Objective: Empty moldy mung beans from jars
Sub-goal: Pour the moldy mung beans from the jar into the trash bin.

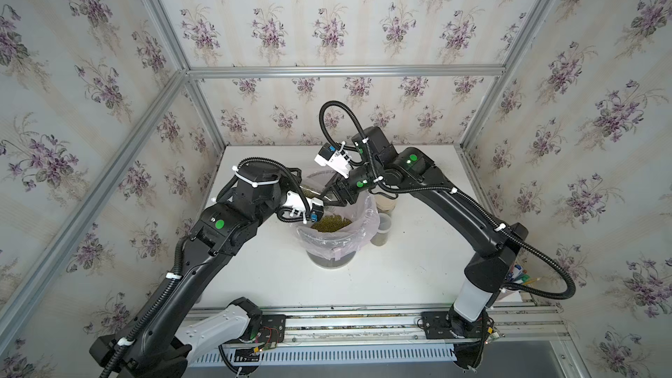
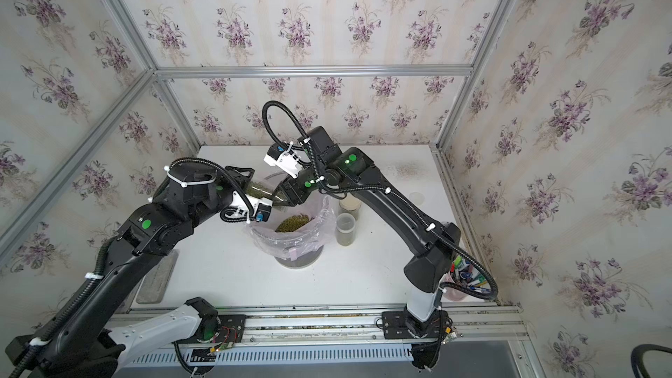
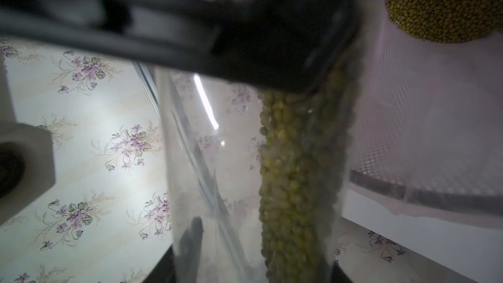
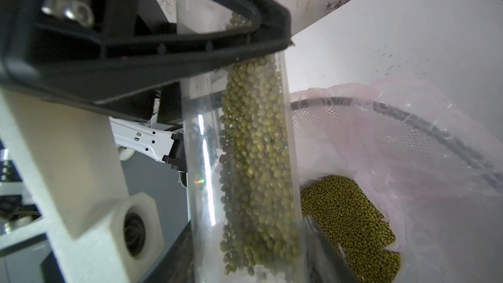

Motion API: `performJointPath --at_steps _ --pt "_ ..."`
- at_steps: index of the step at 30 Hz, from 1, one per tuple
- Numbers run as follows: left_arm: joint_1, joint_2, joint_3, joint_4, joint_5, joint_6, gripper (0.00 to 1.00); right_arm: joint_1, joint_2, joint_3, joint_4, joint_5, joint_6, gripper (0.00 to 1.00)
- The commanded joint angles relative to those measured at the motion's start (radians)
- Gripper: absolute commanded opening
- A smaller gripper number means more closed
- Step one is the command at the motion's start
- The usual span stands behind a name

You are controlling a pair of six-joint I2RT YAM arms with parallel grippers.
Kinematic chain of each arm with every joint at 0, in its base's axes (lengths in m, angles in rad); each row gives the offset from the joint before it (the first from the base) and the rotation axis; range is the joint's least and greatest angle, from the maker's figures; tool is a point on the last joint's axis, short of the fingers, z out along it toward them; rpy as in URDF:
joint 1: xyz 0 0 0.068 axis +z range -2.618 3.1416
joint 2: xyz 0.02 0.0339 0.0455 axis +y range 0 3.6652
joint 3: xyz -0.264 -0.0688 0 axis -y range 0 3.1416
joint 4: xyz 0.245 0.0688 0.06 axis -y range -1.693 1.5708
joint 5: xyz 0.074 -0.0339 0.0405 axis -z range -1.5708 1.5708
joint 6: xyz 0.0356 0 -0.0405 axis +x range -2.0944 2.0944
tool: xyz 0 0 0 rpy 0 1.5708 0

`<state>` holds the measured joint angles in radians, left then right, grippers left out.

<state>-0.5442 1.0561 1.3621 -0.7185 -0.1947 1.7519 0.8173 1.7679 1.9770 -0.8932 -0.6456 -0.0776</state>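
Observation:
A clear jar half full of mung beans lies tilted above the rim of a mesh bin lined with a pink bag. My left gripper is shut on the jar's far end, and my right gripper is shut on the end next to the bin. The beans inside lie along the jar's lower side. A heap of mung beans sits in the bag, also clear in the right wrist view as a green heap. The jar's lid is hidden.
Two more jars stand just right of the bin: one with a tan lid and a clear one. A pink cup of pens is at the front right corner. A grey pad lies at the table's left edge.

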Motion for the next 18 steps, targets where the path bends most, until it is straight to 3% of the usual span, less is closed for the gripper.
performJointPath --at_steps 1,18 --pt "-0.002 0.005 0.011 0.065 0.004 0.040 0.42 0.005 0.002 0.003 -0.012 -0.017 -0.004 0.44" --pt "-0.001 0.013 0.021 0.079 -0.005 0.003 0.67 0.005 -0.008 -0.001 0.008 0.006 0.002 0.37"
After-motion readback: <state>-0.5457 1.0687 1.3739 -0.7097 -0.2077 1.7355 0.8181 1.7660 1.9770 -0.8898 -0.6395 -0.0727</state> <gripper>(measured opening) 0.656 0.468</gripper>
